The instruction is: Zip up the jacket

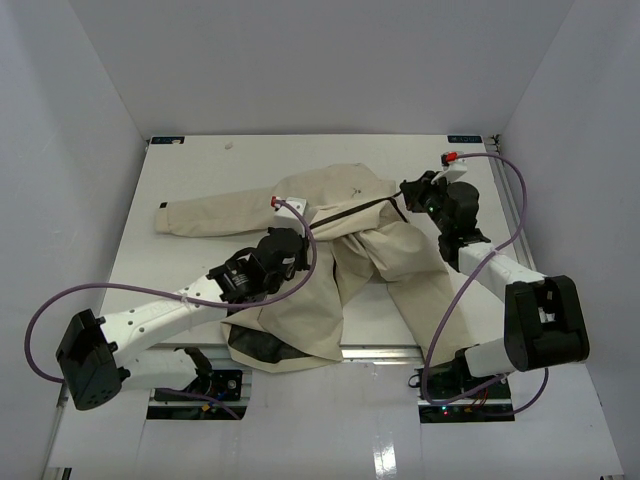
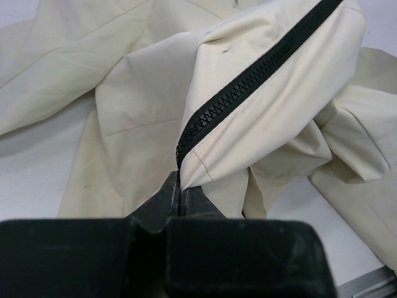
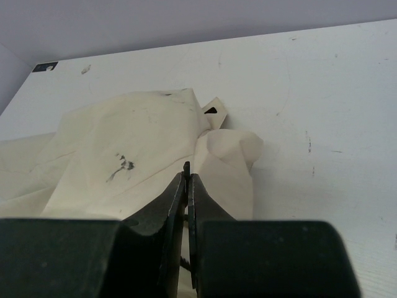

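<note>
The cream jacket (image 1: 350, 190) lies crumpled across the middle of the white table, one sleeve (image 1: 210, 215) stretched out to the left. Its black zipper (image 1: 350, 212) runs as a taut dark line between my two grippers. In the left wrist view the zipper (image 2: 248, 84) has its teeth meshed. My left gripper (image 2: 178, 186) is shut on the jacket's edge at the zipper's lower end. My right gripper (image 3: 187, 177) is shut on a thin dark tab at the zipper's far end, beside the dark chest mark (image 3: 121, 166). In the top view the left gripper (image 1: 303, 235) and right gripper (image 1: 405, 195) hold opposite ends.
The table (image 1: 200, 170) is walled in white at the back and on both sides. A dark-lined part of the jacket (image 1: 270, 350) hangs over the front edge by the metal rail (image 1: 380, 350). Purple cables loop beside both arms.
</note>
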